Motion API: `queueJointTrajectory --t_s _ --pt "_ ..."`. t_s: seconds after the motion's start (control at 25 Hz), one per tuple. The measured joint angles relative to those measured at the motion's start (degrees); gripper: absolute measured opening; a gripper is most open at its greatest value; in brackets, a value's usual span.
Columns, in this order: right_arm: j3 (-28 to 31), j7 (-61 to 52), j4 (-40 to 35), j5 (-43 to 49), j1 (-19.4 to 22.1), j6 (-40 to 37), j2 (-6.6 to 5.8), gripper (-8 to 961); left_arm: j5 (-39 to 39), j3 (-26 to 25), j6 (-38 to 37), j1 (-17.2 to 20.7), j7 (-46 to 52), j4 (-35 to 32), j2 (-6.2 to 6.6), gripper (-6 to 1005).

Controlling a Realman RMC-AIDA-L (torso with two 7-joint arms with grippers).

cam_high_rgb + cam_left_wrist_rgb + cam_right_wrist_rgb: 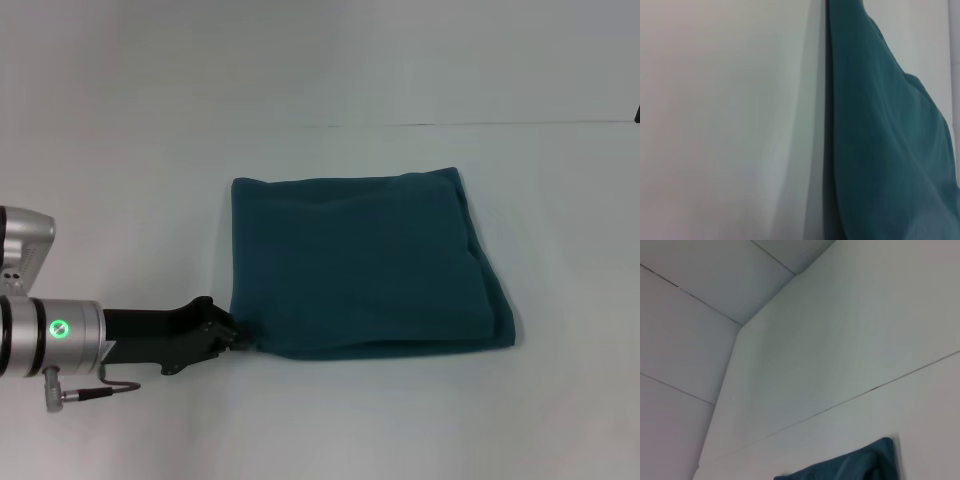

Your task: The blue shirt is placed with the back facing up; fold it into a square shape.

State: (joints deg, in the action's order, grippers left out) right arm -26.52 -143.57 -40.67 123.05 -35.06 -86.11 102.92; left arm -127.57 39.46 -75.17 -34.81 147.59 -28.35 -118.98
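The blue shirt [365,265] already lies on the white desk [120,180] as a near-square bundle, so before you pull away, check that its edges line up and draw the left hand [236,337] off low and sideways so the corner stays flat. That hand sits at the shirt's near left corner, touching it; I cannot tell how far its fingers are parted. The right hand is out of sight.

place: lab-like test bench | evidence: plain white table [120,180], bare white walls
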Motion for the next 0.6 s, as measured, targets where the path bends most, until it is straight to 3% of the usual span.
queueJointTrajectory --t_s 0.24,0.44,0.6 --pt "-0.09 0.05 -0.03 0.0 0.29 -0.08 0.0 924 -0.94 -0.25 -0.8 0.17 -0.38 -0.92 0.14 28" --pt "-0.48 0.16 0.18 0.24 0.32 -0.11 -0.15 924 -2.01 -0.39 -2.96 1.72 -0.56 -4.03 0.55 101" --pt "-0.88 1.19 0.64 0.35 0.39 -0.22 -0.45 924 -3.6 -3.64 -6.69 3.95 -0.93 -9.66 1.31 159"
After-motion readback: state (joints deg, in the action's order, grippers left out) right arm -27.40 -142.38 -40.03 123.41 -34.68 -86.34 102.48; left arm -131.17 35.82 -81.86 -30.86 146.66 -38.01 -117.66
